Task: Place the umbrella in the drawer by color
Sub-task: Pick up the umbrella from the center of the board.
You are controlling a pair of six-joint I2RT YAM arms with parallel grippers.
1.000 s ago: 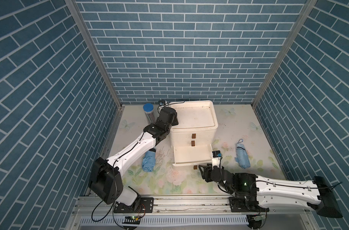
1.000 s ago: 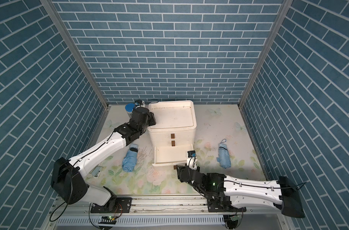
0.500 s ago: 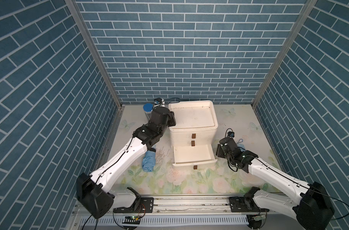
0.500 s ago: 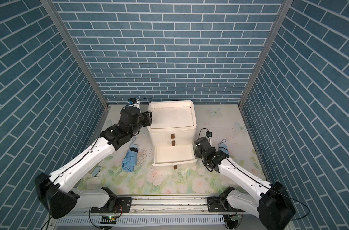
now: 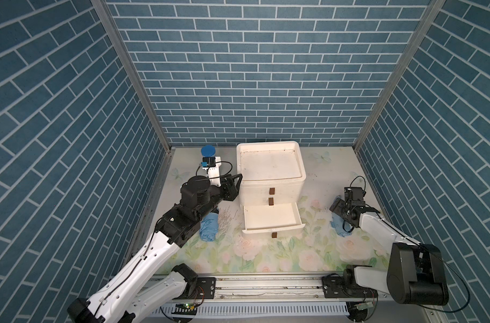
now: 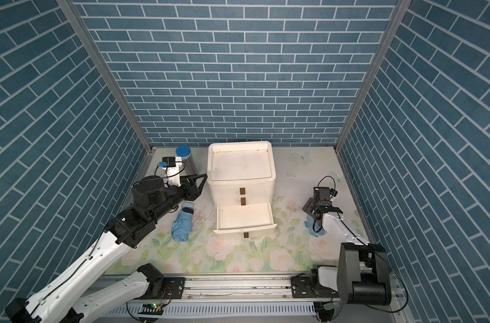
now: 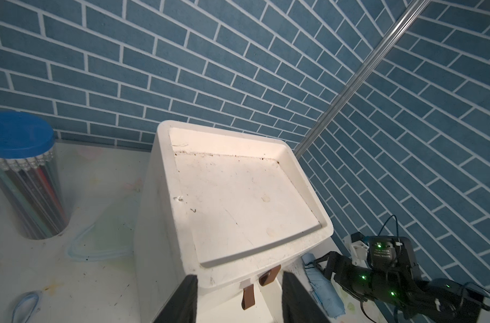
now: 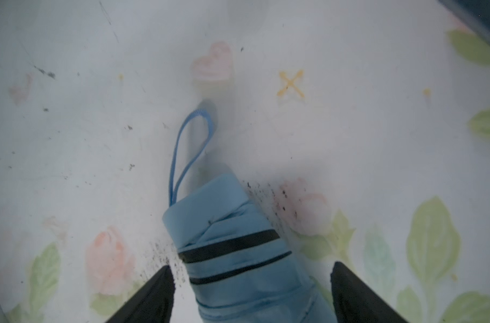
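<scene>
Floral tabletop walled in blue brick: my right claw is hovering, released, over the light blue umbrella at the right of both top views.
Its jaws are standing wide on either side of it, clear of the fabric. My left claw is gaping too, grasping nothing, just beside the white cabinet at centre frame. The bottom drawer is standing pulled out, with a second blue umbrella lying to its left.
</scene>
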